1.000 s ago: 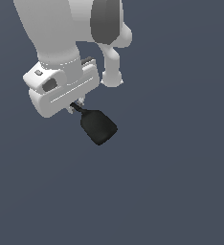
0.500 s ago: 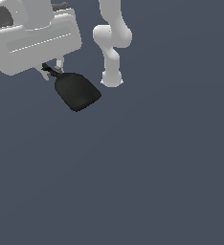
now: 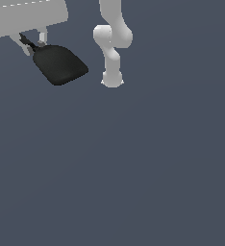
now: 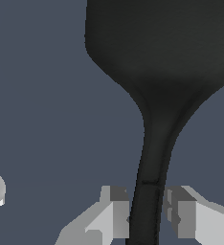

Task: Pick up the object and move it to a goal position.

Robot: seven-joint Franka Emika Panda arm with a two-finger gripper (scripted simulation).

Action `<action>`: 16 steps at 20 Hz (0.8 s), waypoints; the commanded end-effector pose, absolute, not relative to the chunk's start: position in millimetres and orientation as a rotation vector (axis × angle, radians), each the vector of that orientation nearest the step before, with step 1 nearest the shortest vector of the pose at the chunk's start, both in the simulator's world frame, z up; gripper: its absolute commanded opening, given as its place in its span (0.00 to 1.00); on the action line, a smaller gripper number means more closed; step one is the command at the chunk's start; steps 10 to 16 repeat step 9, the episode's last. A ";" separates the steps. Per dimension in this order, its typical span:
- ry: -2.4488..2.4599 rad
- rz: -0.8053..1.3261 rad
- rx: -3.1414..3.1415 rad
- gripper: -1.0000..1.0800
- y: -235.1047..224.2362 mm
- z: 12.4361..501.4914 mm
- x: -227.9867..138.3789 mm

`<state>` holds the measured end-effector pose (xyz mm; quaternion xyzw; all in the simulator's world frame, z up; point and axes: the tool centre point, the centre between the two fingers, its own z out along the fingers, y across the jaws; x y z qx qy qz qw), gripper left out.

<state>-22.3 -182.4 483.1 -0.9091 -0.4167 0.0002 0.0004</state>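
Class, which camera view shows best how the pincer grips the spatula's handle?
The wrist view: the small black spatula has its thin handle clamped between both fingers of the grey pincer. The exterior view shows the whole blade, but the handle and fingers sit small at the frame's edge.

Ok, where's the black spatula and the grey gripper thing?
black flat-bladed spatula point(image 3: 60, 65), exterior view, middle of the blade
grey two-fingered gripper point(image 4: 146, 213), wrist view, midway between the fingertips, on the handle

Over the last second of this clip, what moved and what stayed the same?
The gripper carried the spatula up and toward the exterior view's left; the hand is now mostly out of frame there. The grip did not change: the fingers remain clamped on the handle, blade hanging free. The arm's base stayed where it was.
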 end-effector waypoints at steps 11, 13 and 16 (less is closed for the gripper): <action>-1.309 0.000 -2.856 0.00 -187.3 495.1 -23.2; -1.309 0.000 -2.856 0.00 -187.3 495.1 -23.2; -1.309 0.000 -2.856 0.00 -187.3 495.1 -23.2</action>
